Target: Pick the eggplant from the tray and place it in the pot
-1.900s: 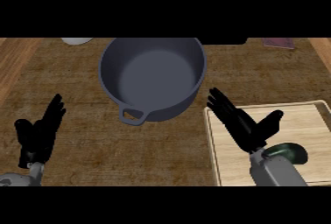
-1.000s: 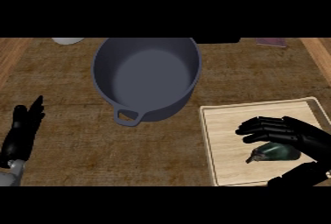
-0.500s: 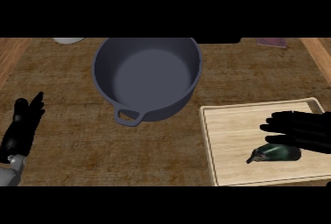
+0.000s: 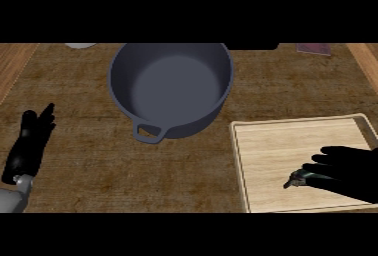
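Most eggplant [image 4: 297, 179] seems hidden under right hand [image 4: 347, 171].

Black left robot hand [image 4: 29, 145], grey forearm [image 4: 9, 199]; black right robot hand [image 4: 353, 172]

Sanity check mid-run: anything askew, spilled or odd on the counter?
Nothing stands out. The pot sits upright and empty, the tray lies flat to its right, and the eggplant is on the tray, mostly hidden under the right hand. The left hand rests open at the left edge.

Slate-blue pot [image 4: 171, 80], pale wooden tray [image 4: 280, 150], black right hand [image 4: 347, 170]
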